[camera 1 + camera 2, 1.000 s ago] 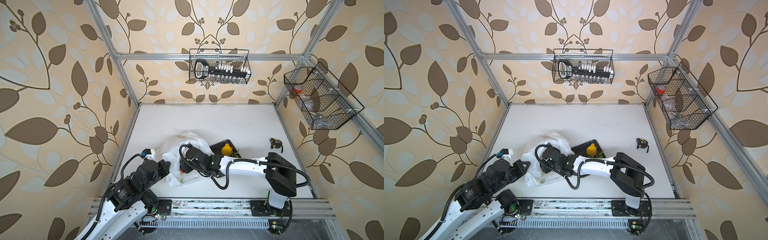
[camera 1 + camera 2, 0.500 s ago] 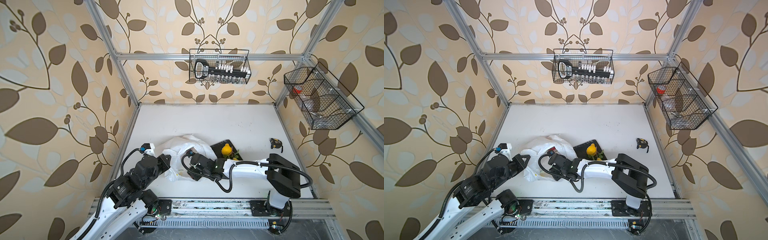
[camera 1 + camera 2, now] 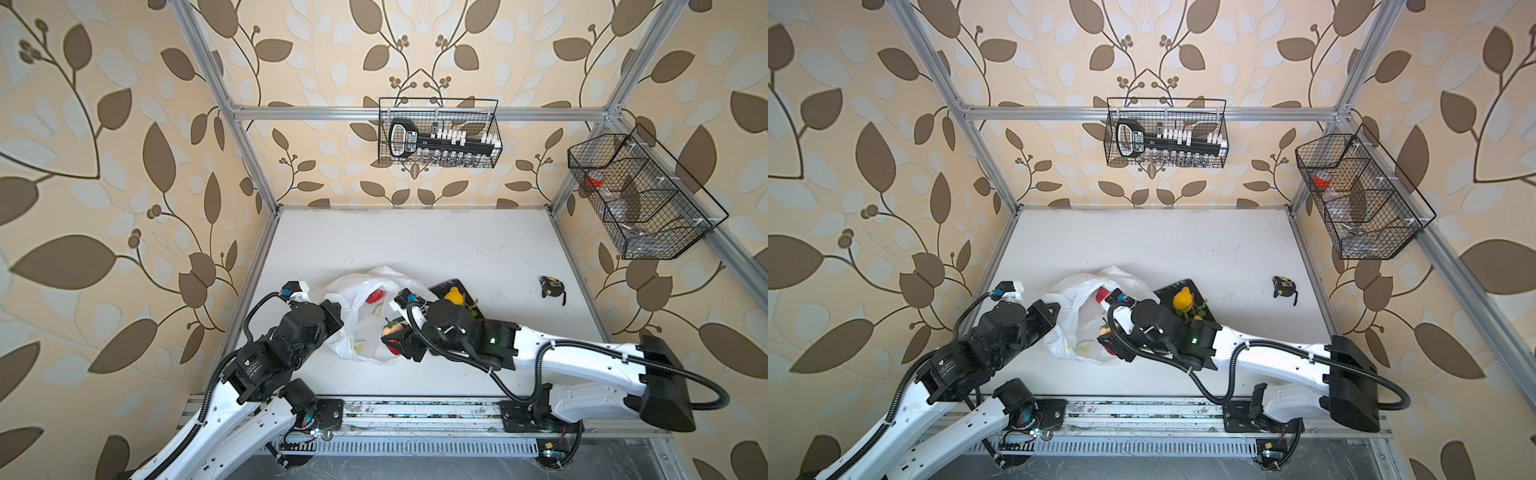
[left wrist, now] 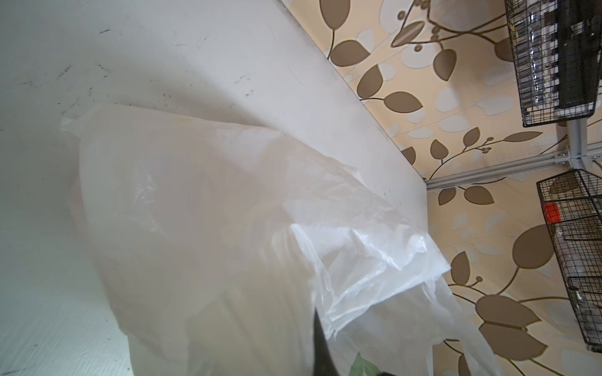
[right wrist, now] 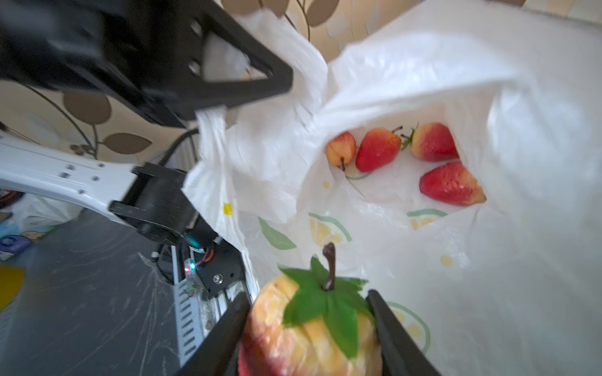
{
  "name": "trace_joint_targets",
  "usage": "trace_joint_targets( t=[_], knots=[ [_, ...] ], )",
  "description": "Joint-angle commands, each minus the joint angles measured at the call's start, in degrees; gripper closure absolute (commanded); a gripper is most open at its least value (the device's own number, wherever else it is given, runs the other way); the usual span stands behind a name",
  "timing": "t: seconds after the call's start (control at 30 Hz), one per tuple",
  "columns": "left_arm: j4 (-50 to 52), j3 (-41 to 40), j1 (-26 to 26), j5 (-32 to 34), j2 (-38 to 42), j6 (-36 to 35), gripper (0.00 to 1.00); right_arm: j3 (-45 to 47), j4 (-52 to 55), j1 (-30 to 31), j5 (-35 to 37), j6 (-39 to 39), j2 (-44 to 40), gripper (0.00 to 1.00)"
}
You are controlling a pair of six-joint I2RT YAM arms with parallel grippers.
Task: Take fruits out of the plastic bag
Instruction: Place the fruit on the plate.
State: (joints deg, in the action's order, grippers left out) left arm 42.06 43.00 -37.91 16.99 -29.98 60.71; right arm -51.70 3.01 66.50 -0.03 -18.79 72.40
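The plastic bag (image 3: 361,332) (image 3: 1073,293) lies crumpled and open near the table's front left. My left gripper (image 3: 337,309) (image 3: 1054,311) (image 5: 260,81) is shut on the bag's rim and holds the mouth up. In the left wrist view the bag (image 4: 195,228) covers all but one dark finger (image 4: 321,350). My right gripper (image 3: 395,337) (image 5: 308,294) is at the bag's mouth, shut on a red-yellow fruit (image 3: 392,329) (image 3: 1105,330) (image 5: 303,338) with a green leaf and brown stem. Several red fruits (image 5: 378,149) lie deep in the bag.
A black tray (image 3: 441,287) (image 3: 1169,293) right of the bag holds a yellow lemon (image 3: 453,296) (image 3: 1181,300) and green leaves. A tape measure (image 3: 552,286) lies farther right. Wire baskets hang on the back wall (image 3: 438,133) and on the right wall (image 3: 640,199).
My right gripper has drawn back out of the bag toward the table's front with the fruit in it. My left gripper has moved the bag's rim slightly away and up.
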Motion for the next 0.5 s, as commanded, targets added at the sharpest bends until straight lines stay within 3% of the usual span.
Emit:
trace_joint_targets(
  t=[0.0, 0.27, 0.37, 0.47],
  knots=[
    [0.94, -0.4, -0.4, 1.7, 1.16, 0.99, 1.0, 1.8, -1.86, -0.05, -1.11, -0.15, -5.68, 0.57],
    [2.32, -1.78, -0.38, 1.79, 4.04, 1.17, 1.0, 4.42, 2.59, -2.0, 5.44, -6.84, -22.23, 0.59],
    [2.65, -1.75, -0.39, 1.72, 4.53, 1.17, 1.0, 5.9, 8.09, -4.69, 15.34, -11.15, -25.02, 0.58],
    [2.66, -1.74, -0.35, 1.2, 5.16, 1.09, 1.0, 8.29, 17.08, -11.53, 23.57, -17.34, -23.16, 0.58]
  ],
)
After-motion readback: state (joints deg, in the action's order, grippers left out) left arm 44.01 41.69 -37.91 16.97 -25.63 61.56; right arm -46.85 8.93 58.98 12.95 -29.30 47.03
